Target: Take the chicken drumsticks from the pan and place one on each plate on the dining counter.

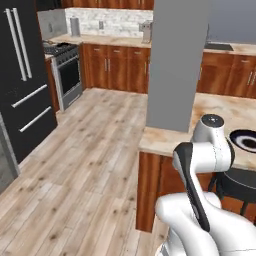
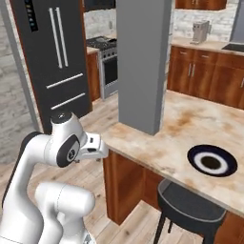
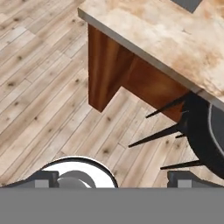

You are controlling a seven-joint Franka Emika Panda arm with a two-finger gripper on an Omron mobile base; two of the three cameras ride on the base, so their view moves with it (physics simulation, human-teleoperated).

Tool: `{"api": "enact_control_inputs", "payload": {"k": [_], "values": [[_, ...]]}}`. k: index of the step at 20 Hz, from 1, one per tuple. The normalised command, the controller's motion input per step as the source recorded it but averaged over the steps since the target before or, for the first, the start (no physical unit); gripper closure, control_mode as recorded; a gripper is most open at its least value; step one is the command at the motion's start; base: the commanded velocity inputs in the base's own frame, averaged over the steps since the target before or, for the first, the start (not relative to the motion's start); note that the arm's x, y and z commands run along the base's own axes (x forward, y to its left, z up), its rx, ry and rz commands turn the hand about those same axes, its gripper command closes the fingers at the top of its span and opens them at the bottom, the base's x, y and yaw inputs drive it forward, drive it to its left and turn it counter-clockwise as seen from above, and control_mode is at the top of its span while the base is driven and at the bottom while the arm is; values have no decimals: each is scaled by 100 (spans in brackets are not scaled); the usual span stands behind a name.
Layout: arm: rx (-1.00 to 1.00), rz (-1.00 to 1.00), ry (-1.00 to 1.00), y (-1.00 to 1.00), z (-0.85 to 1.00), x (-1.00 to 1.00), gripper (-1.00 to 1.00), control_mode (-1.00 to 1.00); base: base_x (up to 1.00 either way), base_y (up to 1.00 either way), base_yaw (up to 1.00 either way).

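The dining counter [image 1: 165, 137] [image 2: 176, 128] [image 3: 175, 35] has a beige-and-rust marbled top over reddish-brown wood panels. One plate [image 2: 211, 161] [image 1: 246, 140], dark-rimmed with a white ring round a dark centre, lies bare on it near the front edge. My gripper [image 3: 114, 179] hangs low beside the counter's corner, looking down at the wood floor. Its two dark fingertips [image 3: 43, 178] stand far apart with nothing between them, so it is open. The pan and the chicken drumsticks are out of view.
A black stool [image 2: 190, 207] [image 1: 239, 182] [image 3: 205, 131] stands under the counter below the plate. A wide grey pillar [image 1: 177, 65] [image 2: 143, 62] rises from the counter's end. The stove [image 1: 62, 50] [image 2: 104, 44] and a black fridge [image 1: 22, 75] stand across open wood floor [image 1: 90, 150].
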Motion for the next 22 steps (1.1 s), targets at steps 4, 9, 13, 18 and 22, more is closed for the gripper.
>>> {"api": "enact_control_inputs", "payload": {"k": [4, 9, 13, 18, 22], "values": [[0, 0, 0, 0, 0, 0, -100, 100, 37, 100, -12], [0, 0, 0, 0, 0, 0, -100, 100, 79, 100, -34], [0, 0, 0, 0, 0, 0, -100, 100, 97, 95, -48], [0, 0, 0, 0, 0, 0, -100, 100, 100, 96, -48], [0, 0, 0, 0, 0, 0, -100, 100, 100, 84, -32]]}}
